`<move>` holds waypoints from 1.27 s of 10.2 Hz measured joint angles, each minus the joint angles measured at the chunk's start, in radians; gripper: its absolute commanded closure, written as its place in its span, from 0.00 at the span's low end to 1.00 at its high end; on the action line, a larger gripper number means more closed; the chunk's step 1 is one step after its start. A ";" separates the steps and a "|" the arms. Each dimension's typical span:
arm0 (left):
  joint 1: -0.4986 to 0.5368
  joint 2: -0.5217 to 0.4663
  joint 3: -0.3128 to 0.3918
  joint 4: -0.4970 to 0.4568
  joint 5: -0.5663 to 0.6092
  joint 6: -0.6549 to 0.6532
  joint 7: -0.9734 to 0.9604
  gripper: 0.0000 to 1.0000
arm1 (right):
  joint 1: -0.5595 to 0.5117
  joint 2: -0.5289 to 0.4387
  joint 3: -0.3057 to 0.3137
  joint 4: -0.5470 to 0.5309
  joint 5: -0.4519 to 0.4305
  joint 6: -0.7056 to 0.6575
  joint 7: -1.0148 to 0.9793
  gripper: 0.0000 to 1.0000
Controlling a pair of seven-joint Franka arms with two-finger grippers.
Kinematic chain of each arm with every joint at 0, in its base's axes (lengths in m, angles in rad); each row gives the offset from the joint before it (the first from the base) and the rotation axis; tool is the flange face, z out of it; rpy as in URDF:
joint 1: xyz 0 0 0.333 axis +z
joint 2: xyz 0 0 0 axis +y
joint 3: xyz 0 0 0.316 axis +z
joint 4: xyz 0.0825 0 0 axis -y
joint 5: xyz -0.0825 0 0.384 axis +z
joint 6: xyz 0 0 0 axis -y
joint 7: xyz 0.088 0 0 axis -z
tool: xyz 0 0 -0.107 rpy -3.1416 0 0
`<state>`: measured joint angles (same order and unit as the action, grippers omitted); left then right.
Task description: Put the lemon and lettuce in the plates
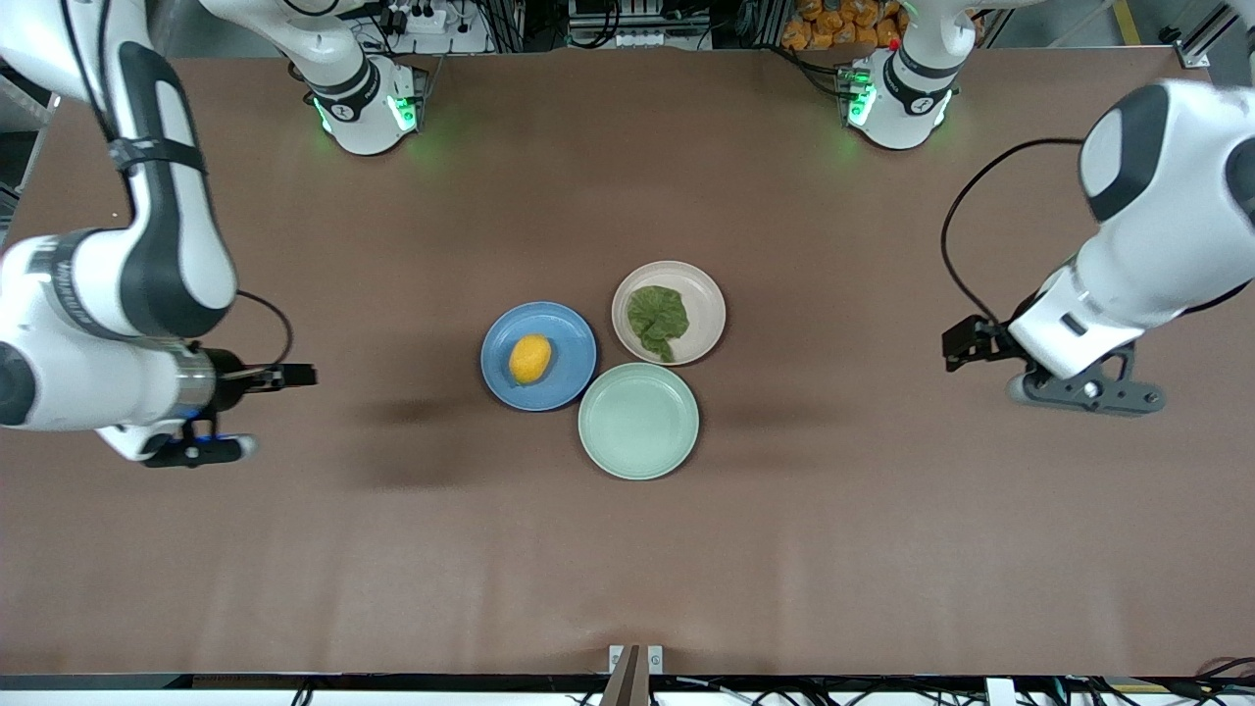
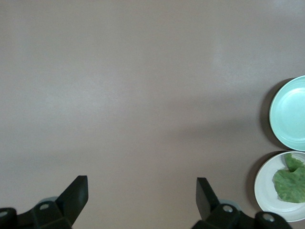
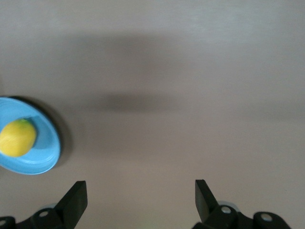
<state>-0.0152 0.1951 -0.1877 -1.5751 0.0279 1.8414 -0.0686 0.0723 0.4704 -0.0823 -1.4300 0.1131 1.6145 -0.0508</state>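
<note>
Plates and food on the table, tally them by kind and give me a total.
Plates: 3, the blue plate, the beige plate, the mint-green plate
Lemons: 1, the lemon on the blue plate
Lettuce pieces: 1, the lettuce on the beige plate
Total: 5

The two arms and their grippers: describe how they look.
Both arms are glossy white shells with black joint sections. Their bases glow green. A black cable loops along each forearm. The left gripper and the right gripper each have two black, wedge-shaped fingers on a dark grey body.
</note>
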 measured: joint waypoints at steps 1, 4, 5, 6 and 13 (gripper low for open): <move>-0.003 -0.034 0.009 -0.005 0.000 -0.008 0.000 0.00 | -0.019 -0.007 -0.022 0.004 -0.020 0.001 -0.002 0.00; -0.027 -0.147 0.033 -0.062 0.000 -0.053 0.002 0.00 | -0.031 -0.060 -0.046 0.021 -0.067 0.000 -0.006 0.00; -0.035 -0.168 0.035 -0.072 0.000 -0.072 0.006 0.00 | -0.029 -0.080 -0.046 0.024 -0.070 -0.001 -0.006 0.00; -0.057 -0.182 0.045 -0.077 0.000 -0.096 0.020 0.00 | -0.028 -0.102 -0.045 0.027 -0.071 -0.001 -0.005 0.00; -0.164 -0.229 0.166 -0.055 -0.021 -0.155 0.049 0.00 | -0.024 -0.296 -0.033 0.048 -0.071 -0.184 -0.004 0.00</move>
<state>-0.1791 -0.0342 -0.0213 -1.6301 0.0072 1.6869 -0.0197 0.0486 0.1745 -0.1149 -1.3817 0.0419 1.4306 -0.0551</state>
